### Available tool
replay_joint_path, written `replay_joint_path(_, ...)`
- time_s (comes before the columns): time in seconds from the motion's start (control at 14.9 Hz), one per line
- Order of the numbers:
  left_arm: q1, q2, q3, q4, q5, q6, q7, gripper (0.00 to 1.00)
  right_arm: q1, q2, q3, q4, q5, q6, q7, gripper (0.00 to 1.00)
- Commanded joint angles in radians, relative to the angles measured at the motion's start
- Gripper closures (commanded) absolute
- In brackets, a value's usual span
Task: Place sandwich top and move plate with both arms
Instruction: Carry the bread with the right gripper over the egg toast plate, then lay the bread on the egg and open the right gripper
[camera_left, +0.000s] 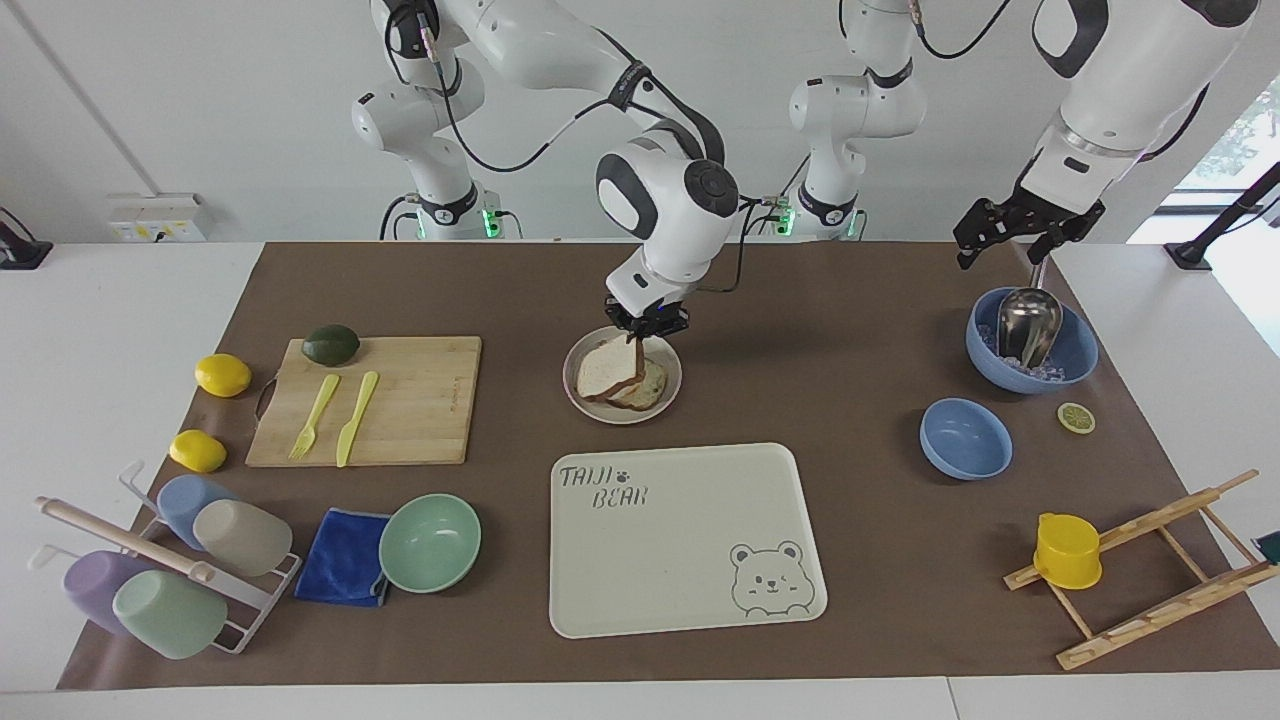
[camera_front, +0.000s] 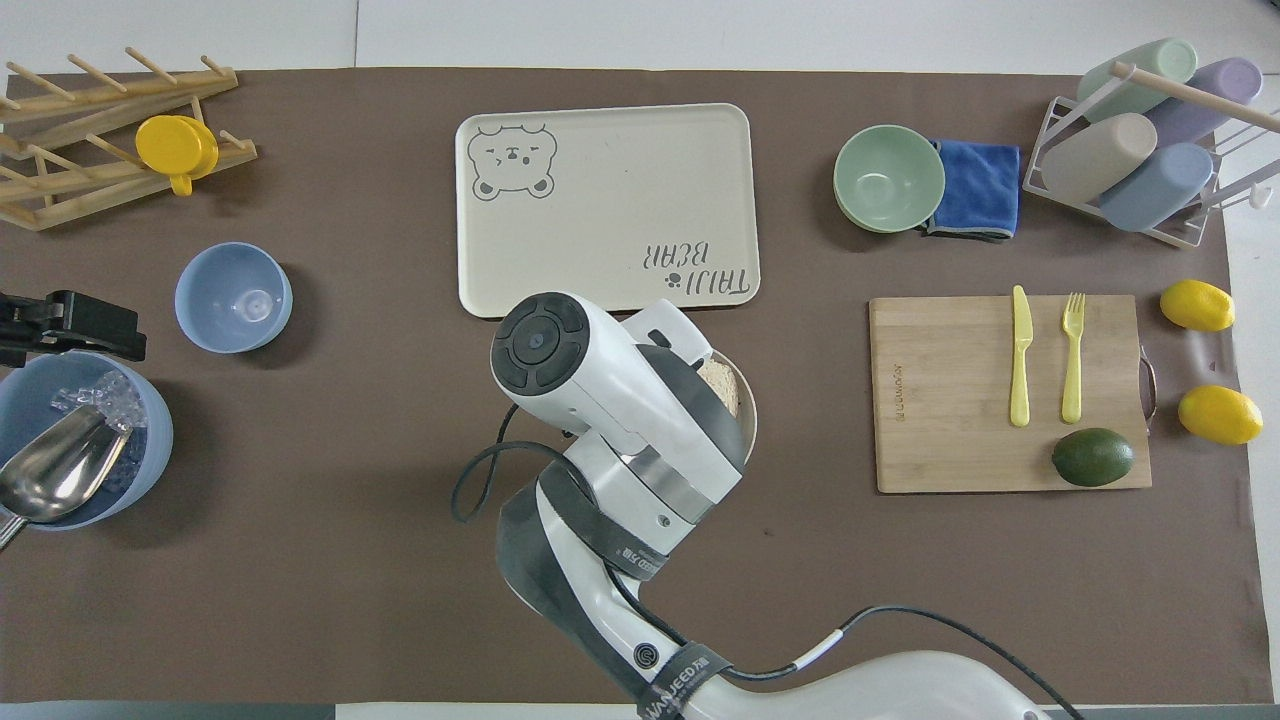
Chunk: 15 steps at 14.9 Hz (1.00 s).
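Here, the right pincer (camera_left: 641, 338) stands over the plate (camera_left: 576, 381) at mid-desk, clamped on one edge of the sandwich top (camera_left: 608, 375), which lies tilted across the toast beneath. The placing step looks nearly done; the next move calls for letting the slice go and lifting clear. At the left arm's end, the left pincer (camera_left: 1000, 237) waits spread wide above the blue bowl (camera_left: 1072, 365) with the metal scoop (camera_left: 1026, 326), and must cross to share the plate.

The plate (camera_left: 622, 374) lies between the cutting board (camera_left: 400, 400) and the ice bowl (camera_left: 1031, 340), apparently nearer the robots than the tray (camera_left: 680, 540).
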Motion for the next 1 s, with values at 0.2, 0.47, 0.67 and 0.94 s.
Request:
replay_joint_path(0.2,0.004,-0.065,-0.001,-0.112,-0.043,0.058,0.003,0.0,-0.036,0.002,0.007,-0.049,0.081,0.091,0.016,0.86)
replay_joint_path(0.47,-0.004,-0.077,-0.001,-0.162,-0.064,0.101,0.003,0.0,-0.042,0.002,0.007,-0.072,0.122,0.17,0.013,0.36)
replay_joint_path(0.67,-0.007,-0.082,-0.001,-0.19,-0.081,0.129,0.003,0.0,-0.042,0.002,0.006,-0.066,0.17,0.195,0.015,0.35)
replay_joint_path(0.94,-0.012,-0.077,-0.005,-0.227,-0.104,0.164,0.003,0.0,-0.108,-0.062,0.001,-0.029,0.168,0.194,-0.05,0.27)
